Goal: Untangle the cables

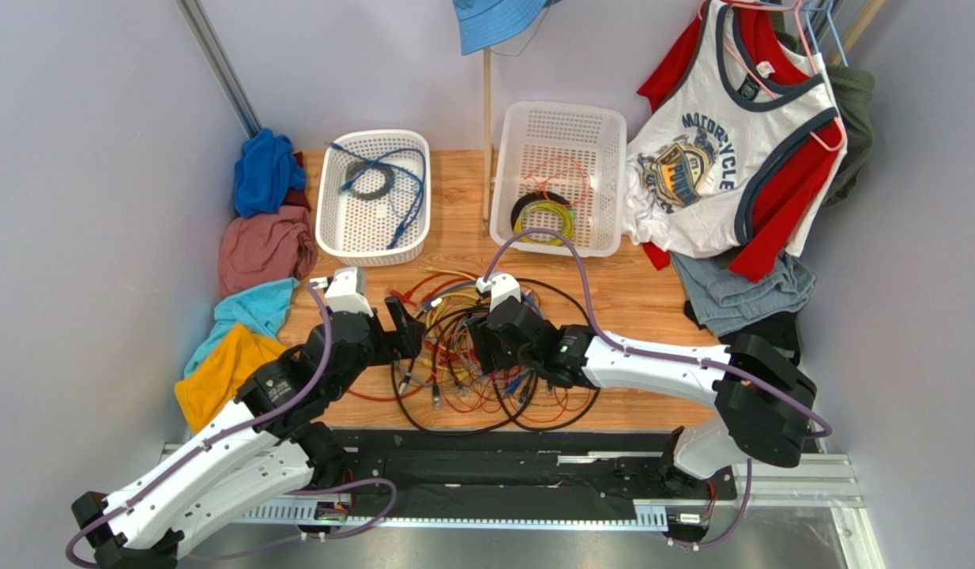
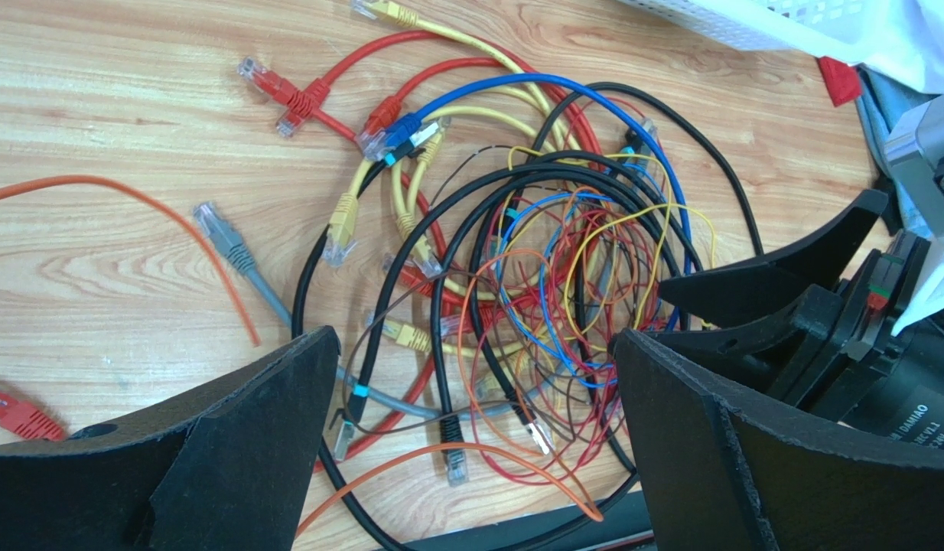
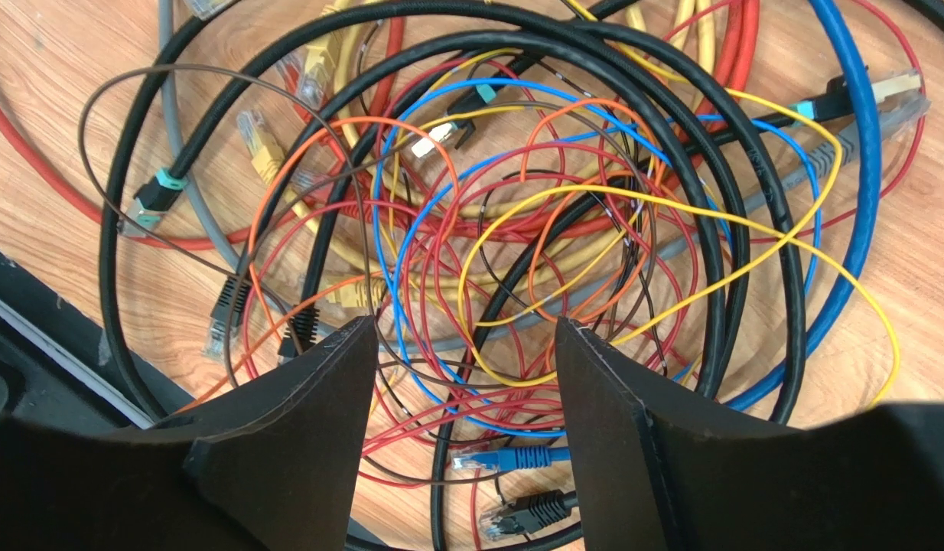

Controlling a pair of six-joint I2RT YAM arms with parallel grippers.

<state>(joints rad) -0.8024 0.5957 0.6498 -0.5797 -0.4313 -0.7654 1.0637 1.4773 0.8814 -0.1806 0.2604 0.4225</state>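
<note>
- L gripper (image 2: 474, 344): jaws fully apart, holding nothing. It hangs at the left edge of the heap. Risk: if it goes in low, a finger can hook one of the black loops and drag all the heap w/ it.
- The cables (image 1: 480, 362): one heap in the middle of the table (image 1: 457, 225), between both grippers. Risk: the plug ends sit inside other loops. I think a plug will catch if one cable is pulled fast, and the knot gets tighter.
- R gripper (image 3: 465, 327): jaws apart, directly above the heap's centre. Thin red, blue and yellow wires show in the gap, but I see nothing clamped. Risk: closing here prob. takes several wires at once - not one. Also, both grippers are near each other, so they may bump.
- Long axis: the heap is nearly round; I judge it a bit wider left-to-right. Loose red and yellow ends point far-left, toward the left basket (image 1: 374, 135) - black loops bulge to the near-right.
</note>
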